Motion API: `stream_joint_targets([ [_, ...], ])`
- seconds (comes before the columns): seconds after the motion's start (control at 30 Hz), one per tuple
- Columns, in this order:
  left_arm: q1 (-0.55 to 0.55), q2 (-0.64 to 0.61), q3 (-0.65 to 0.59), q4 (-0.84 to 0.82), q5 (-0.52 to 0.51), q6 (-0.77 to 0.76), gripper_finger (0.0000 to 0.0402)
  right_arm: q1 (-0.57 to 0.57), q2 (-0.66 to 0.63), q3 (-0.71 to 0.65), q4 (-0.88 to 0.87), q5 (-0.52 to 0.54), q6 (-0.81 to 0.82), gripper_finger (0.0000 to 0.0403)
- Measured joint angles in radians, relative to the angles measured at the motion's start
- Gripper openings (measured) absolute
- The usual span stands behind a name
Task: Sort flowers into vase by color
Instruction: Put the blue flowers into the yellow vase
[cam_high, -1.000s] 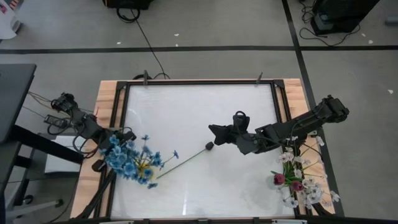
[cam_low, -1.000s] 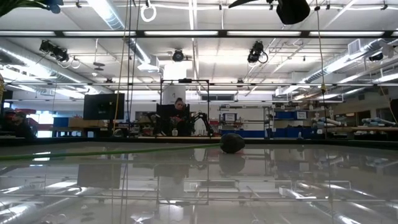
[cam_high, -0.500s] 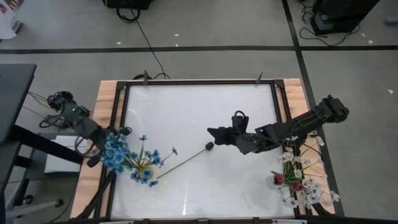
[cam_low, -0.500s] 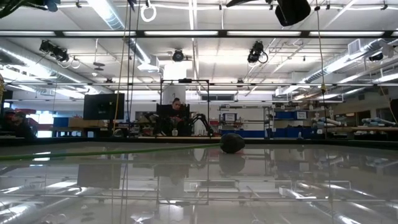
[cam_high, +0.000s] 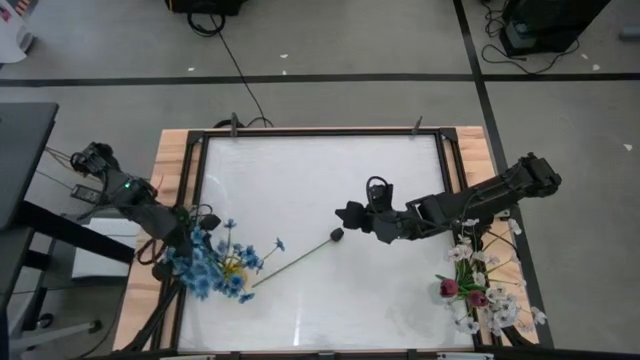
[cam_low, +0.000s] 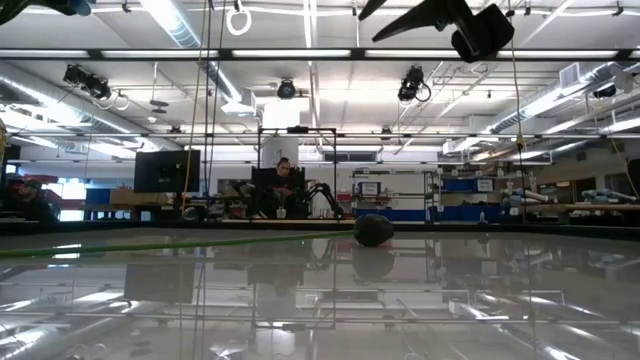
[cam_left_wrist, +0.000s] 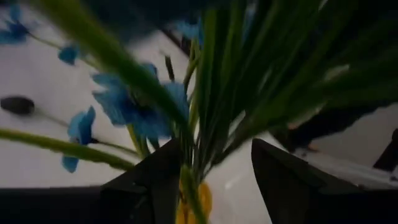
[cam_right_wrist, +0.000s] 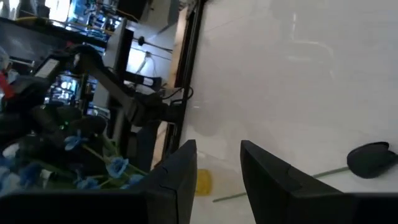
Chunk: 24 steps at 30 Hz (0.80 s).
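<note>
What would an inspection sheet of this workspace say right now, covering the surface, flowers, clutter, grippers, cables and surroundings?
Surface: white table in a dark frame on wood, glossy.
Job's things: blue bunch at the left edge; dark bud lying mid-table, its stem running toward the blue bunch; white sprays and red tulips bunched at the right edge.
Clutter: nothing seen.
Grippers: left gripper open around the blue bunch's stems; right gripper open, above the table beside the bud, holding nothing.
Cables: black cable across the floor to the table's far edge; wires by the left arm.
Surroundings: grey floor with black tape lines; a lab with a seated person behind.
</note>
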Motion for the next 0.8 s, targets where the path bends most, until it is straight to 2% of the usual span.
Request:
stream_joint_targets([
  [0.2,0.000,0.049,0.081,-0.206,-0.023,-0.023,0.0202,-0.058,0.018,0.001,-0.016,-0.158,0.091,0.0134],
  [0.33,0.000,0.067,0.155,-0.321,-0.087,-0.045,0.0202,-0.098,0.103,0.002,-0.011,-0.367,0.197,0.0130],
  [0.47,0.000,0.071,0.248,-0.344,-0.139,-0.035,0.0202,-0.118,0.219,0.001,-0.002,-0.537,0.265,0.0126],
  [0.6,0.000,0.071,0.332,-0.339,-0.189,-0.027,0.0202,-0.119,0.319,0.000,0.046,-0.594,0.336,0.0124],
  [0.8,0.000,0.071,0.384,-0.337,-0.210,-0.026,0.0202,-0.123,0.429,0.000,0.149,-0.602,0.449,0.0124],
])
